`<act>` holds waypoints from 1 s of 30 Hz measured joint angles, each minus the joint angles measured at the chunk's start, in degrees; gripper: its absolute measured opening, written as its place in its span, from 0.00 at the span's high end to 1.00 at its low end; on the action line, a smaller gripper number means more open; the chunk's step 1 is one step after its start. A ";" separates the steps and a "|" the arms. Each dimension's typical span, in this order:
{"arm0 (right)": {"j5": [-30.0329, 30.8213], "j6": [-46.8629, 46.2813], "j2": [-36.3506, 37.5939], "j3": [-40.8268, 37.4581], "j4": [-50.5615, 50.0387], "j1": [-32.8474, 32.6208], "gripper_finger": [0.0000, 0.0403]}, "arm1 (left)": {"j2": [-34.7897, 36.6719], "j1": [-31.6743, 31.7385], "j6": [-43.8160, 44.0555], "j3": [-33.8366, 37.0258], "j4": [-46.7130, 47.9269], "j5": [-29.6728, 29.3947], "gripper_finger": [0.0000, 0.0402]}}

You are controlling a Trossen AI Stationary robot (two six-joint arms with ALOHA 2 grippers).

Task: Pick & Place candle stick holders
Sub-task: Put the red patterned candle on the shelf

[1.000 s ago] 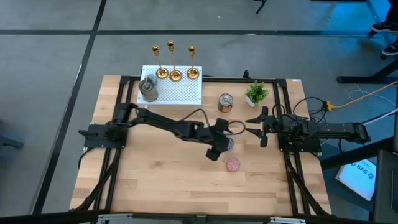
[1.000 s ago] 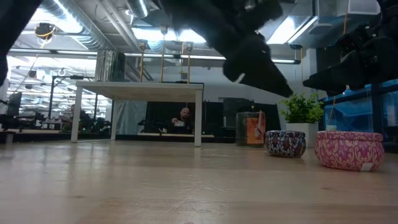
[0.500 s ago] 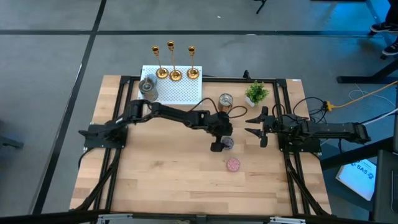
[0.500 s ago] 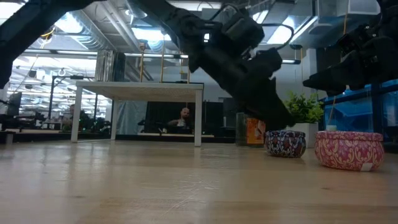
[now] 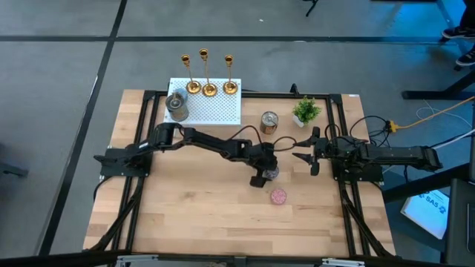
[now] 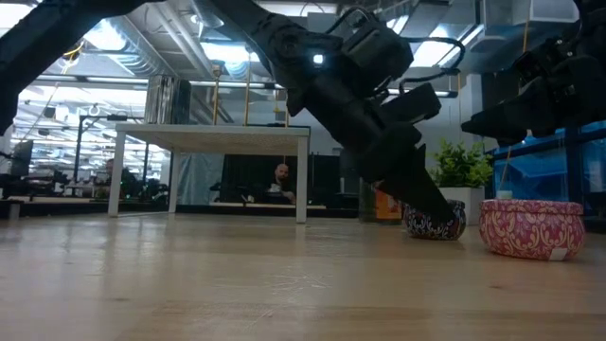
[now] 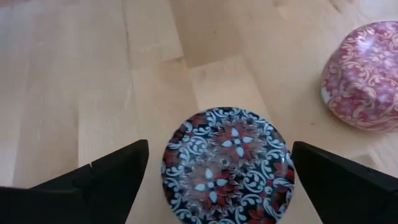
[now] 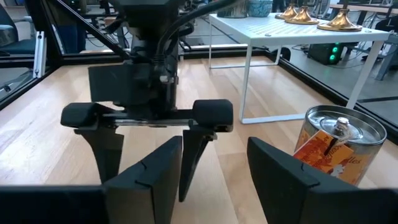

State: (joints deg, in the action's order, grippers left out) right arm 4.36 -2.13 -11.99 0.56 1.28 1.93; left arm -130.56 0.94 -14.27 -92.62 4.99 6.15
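Note:
Three gold candle stick holders [image 5: 210,87] stand on their round bases on a white perforated raised platform [image 5: 215,111] at the table's far edge; their bases also show in the right wrist view [image 8: 303,14]. My left gripper [image 7: 219,149] is open, low over the table's middle, its fingers on either side of a blue patterned tin [image 7: 227,165] without touching it. It is far from the holders. My right gripper [image 5: 304,148] is open and empty at the table's right, pointing at the left gripper.
A pink patterned tin [image 5: 278,196] lies near the blue one. A copper tin [image 5: 269,122] and a small potted plant [image 5: 306,111] stand at the far right. A silver tin [image 5: 177,106] sits on the platform's left part. A person shows beyond the table [image 6: 280,180].
My left gripper has gone down toward the blue patterned tin, and its open fingers now stand on either side of it near the table. The tin has stayed where it was.

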 joint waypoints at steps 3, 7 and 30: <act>0.00 0.01 0.00 0.00 0.00 0.00 0.54 | -1.10 0.37 0.06 -0.05 -0.44 1.33 0.08; 0.00 0.02 0.00 0.00 0.02 0.00 0.54 | -2.06 1.03 1.21 0.04 -0.10 2.56 0.19; -0.02 0.00 0.00 0.00 0.00 0.00 0.54 | 11.02 3.03 -1.50 -0.02 8.21 -4.15 0.28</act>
State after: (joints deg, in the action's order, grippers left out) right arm 4.34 -2.13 -11.99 0.56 1.28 1.93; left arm -119.55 3.97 -15.77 -92.64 13.20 2.00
